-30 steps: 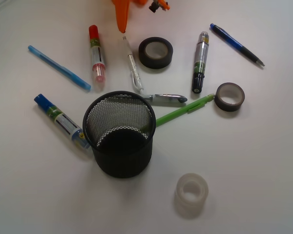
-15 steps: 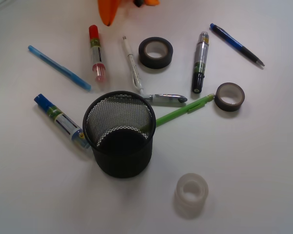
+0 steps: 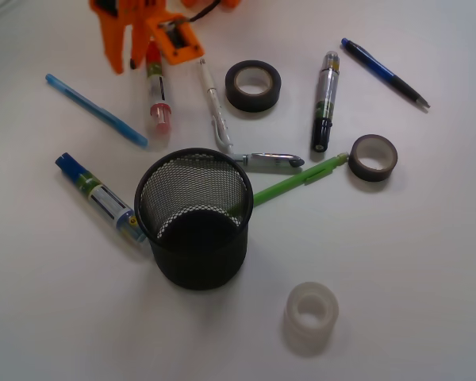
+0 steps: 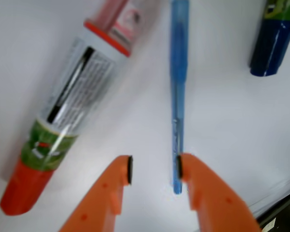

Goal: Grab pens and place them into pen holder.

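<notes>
Near the bench's far-left corner, pincer (image 4: 153, 170) open, empty, closing in on light blue pen (image 3: 96, 109). Pen holder (image 3: 194, 218) mid-bench looks empty; all five pens left.

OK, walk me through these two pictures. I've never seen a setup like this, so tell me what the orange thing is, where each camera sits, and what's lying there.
The orange thing is a small robot arm's gripper; its two jaws stand open and hold nothing.

The front view looks down on a white table. The wrist view comes from a camera on the arm itself, looking past the jaws.

On the table stand a black mesh pen holder and three tape rolls. Around them lie five pens: light blue pen, clear-white, silver, green, dark blue. There are also three thick markers.

In the wrist view the gripper is by the end of the light blue pen, with the red-capped marker alongside.
</notes>
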`<state>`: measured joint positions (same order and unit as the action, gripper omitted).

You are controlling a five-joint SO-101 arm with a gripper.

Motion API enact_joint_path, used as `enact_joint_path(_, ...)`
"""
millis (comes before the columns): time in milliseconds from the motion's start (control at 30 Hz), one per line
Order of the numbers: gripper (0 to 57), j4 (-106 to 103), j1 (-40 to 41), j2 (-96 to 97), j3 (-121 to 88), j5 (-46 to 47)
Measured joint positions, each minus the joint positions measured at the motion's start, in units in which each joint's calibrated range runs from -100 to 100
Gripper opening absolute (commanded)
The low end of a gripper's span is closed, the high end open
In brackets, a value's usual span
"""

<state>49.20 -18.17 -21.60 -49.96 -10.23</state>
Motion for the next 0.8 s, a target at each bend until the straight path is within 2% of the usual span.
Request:
enact_joint_path(400, 16.8, 1.4, -0.6, 23.6, 19.9, 0.0)
enact_joint_path(733, 16.7, 7.6, -0.6, 35.1, 30.5, 0.0)
enact_joint_path(800, 14.7, 7.6, -0.6, 36.5, 30.7, -0.2)
